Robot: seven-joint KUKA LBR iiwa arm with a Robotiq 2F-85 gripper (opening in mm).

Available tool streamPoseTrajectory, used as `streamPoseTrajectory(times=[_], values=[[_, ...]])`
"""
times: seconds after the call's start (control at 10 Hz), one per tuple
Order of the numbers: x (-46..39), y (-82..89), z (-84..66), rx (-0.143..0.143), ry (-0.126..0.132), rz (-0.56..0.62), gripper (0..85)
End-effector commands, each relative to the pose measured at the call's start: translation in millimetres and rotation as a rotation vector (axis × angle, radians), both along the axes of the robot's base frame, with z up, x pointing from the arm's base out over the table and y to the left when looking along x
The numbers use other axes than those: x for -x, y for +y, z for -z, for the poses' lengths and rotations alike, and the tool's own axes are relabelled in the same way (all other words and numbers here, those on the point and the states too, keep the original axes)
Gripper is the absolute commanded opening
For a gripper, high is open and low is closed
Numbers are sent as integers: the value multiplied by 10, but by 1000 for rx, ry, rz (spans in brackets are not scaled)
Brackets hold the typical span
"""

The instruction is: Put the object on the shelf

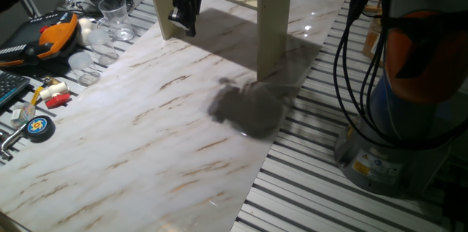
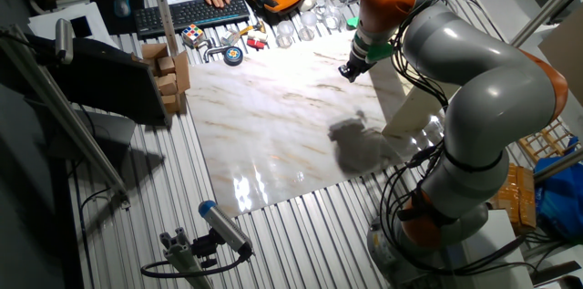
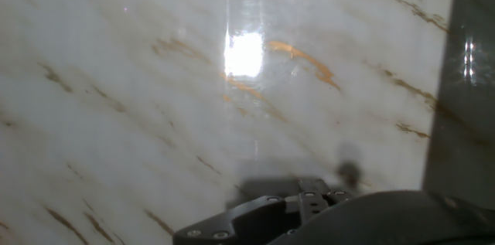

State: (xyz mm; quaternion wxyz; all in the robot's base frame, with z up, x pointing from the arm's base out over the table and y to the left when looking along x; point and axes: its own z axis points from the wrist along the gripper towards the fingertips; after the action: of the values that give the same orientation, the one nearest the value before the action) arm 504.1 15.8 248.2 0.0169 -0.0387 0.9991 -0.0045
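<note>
Jar with gold lid: I cannot find it surely in any view. In one fixed view a pale round shape at the top edge, on the shelf [image 1: 274, 20] top, may be it, but it is cut off, so I cannot judge its axis or direction. If so, it lies up and right of the pincer [image 1: 184, 25], which hangs at upper centre-left above the marble table [image 1: 146, 151]. I cannot tell its opening; I see nothing gripped.
</note>
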Motion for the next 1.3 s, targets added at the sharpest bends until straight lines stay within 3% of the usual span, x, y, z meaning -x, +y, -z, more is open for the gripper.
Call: streamPoseTrajectory(times=[0.0, 0.5, 1.2], values=[[0, 1, -2, 0, 0, 0, 0], [16, 34, -25, 15, -2, 8, 0], [53, 12, -41, -3, 3, 8, 0]])
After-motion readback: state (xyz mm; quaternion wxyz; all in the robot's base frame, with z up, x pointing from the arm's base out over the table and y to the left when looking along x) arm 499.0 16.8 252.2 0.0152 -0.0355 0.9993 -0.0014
